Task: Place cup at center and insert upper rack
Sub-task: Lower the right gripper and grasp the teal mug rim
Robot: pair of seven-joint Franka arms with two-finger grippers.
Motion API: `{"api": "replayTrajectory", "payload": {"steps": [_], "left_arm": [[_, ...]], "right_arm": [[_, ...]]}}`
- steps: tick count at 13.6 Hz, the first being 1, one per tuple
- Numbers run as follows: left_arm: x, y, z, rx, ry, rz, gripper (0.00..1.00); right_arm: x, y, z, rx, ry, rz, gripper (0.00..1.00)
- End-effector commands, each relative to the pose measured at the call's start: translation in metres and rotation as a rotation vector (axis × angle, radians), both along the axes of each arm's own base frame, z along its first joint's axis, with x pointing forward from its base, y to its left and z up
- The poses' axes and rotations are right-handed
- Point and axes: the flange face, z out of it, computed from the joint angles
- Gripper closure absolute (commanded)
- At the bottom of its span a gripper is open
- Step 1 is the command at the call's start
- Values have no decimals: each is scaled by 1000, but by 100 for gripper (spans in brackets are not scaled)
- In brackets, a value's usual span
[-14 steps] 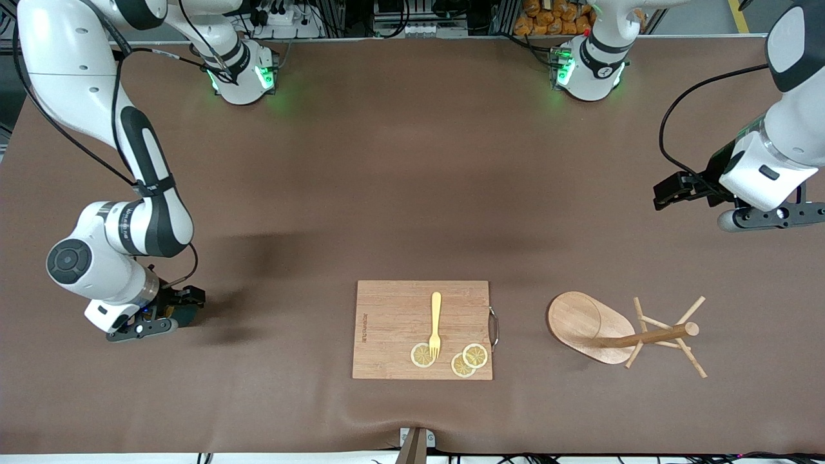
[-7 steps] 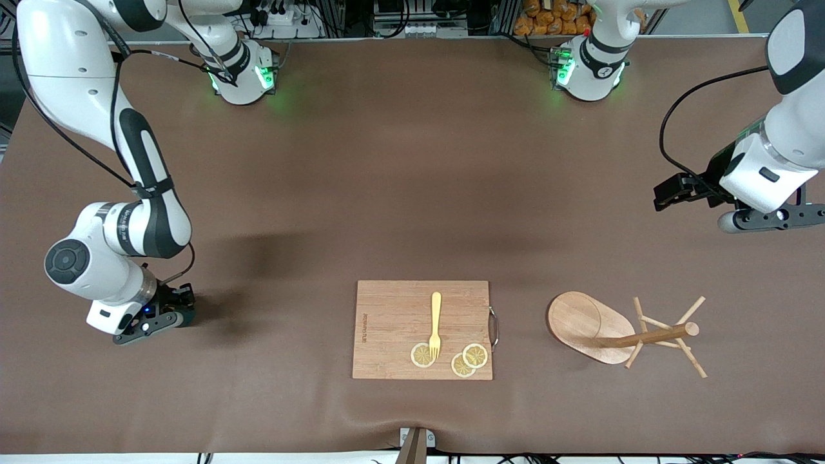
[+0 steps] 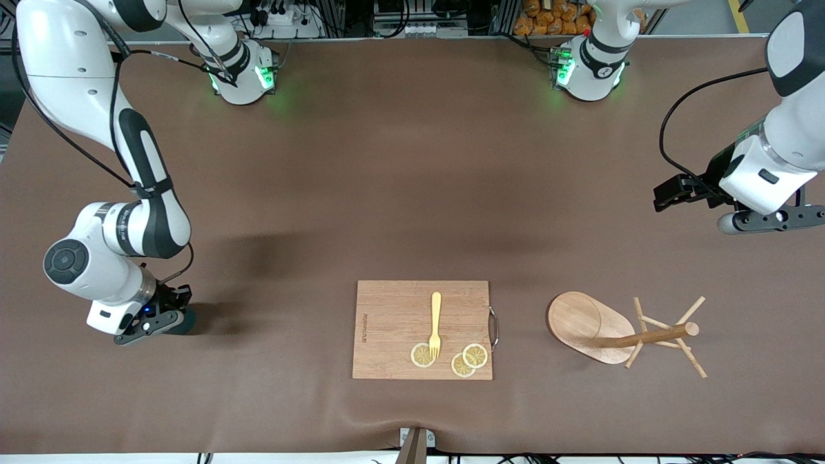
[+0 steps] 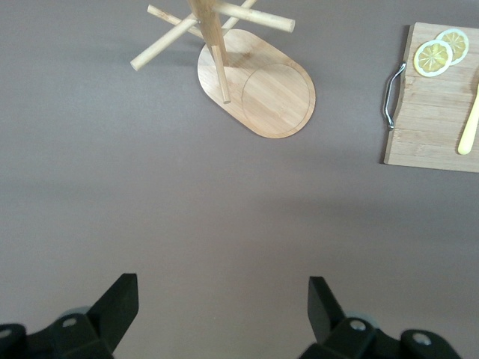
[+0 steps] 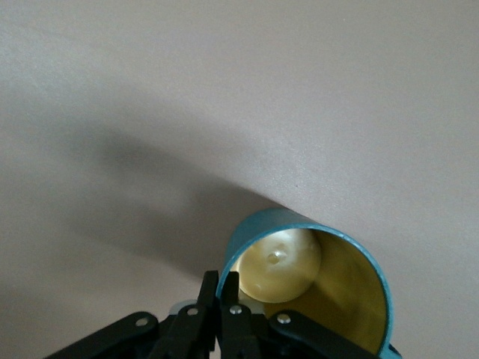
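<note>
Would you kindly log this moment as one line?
right gripper: shut on cup rim | left gripper: open, waiting over bare table | upper rack: standing on its base

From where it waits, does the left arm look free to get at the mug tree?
Probably yes: the left gripper hangs open over bare table, and nothing stands between it and the upper rack, which stands upright on its base.

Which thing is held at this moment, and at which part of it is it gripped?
The right pincer is shut on the rim of the teal cup, one finger inside the wall and one outside. The left pincer is open and holds nothing.
</note>
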Motion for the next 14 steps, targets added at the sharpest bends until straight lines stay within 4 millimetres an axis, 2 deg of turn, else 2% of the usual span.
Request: {"api": "replayTrajectory", "payload": {"steps": [1,5,8,11,14], "left_arm": [[2,1,3,12,-9,7,0],[2,1,3,11,-9,5,0],[3,1,0,11,-4,5,0],[4,2,4,12,-12,5,0],[5,2,5,13,-16,-1,0]], "right_arm": [[8,24,14,35,-11,25,100],[5,86,43,96,41,-64,100],[-4,137,49,126,69,-66,100],[-20,203,55,132,73,-75,100],[-43,275,58,133,79,-115,100]]}}
